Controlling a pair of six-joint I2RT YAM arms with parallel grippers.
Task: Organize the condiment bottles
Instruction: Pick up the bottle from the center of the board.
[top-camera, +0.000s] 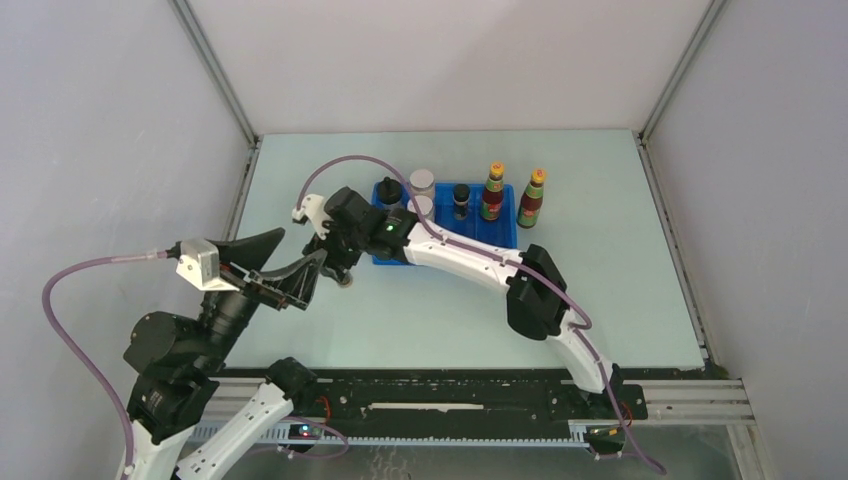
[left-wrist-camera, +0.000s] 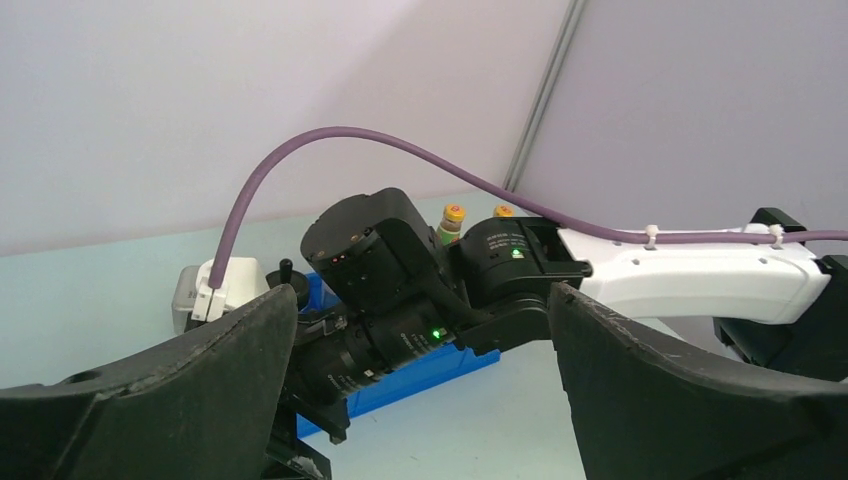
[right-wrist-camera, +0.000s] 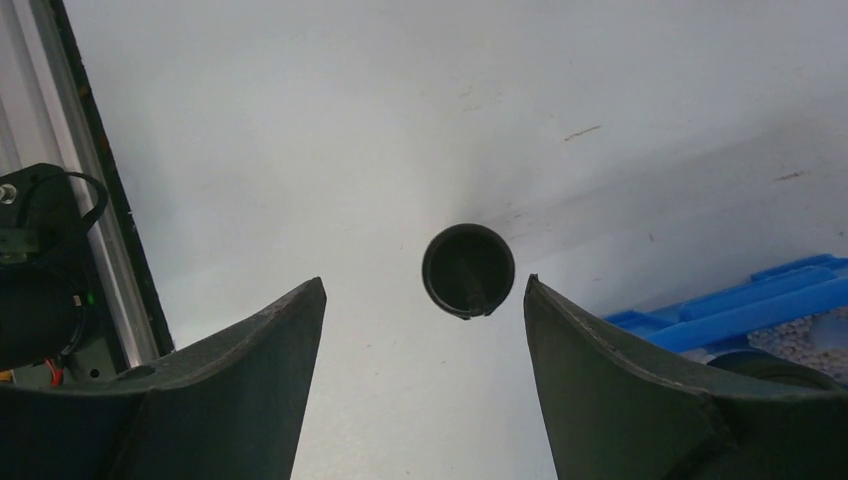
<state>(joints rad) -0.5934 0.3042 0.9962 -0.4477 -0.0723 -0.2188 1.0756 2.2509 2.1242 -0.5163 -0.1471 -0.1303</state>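
My right gripper (top-camera: 337, 268) points down at the table left of the blue tray (top-camera: 506, 232), open. In the right wrist view a short dark black-lidded bottle (right-wrist-camera: 468, 270) stands just past its fingertips (right-wrist-camera: 300, 310), untouched. In the tray stand a black knob-capped bottle (top-camera: 388, 188), two clear white-lidded bottles (top-camera: 422, 181), a short dark bottle (top-camera: 461, 198) and an orange-capped bottle (top-camera: 493, 190). A second orange-capped bottle (top-camera: 531, 198) stands just right of the tray. My left gripper (top-camera: 303, 245) is open and empty, close beside the right wrist (left-wrist-camera: 400, 290). The other bottles are hidden.
The right arm (top-camera: 480, 262) lies across the tray's front edge. The left wrist view shows the tray's wall (left-wrist-camera: 420, 375), the knob cap (left-wrist-camera: 285, 270) and two orange caps (left-wrist-camera: 454, 212). Enclosure walls and a black rail (right-wrist-camera: 95, 200) border the table.
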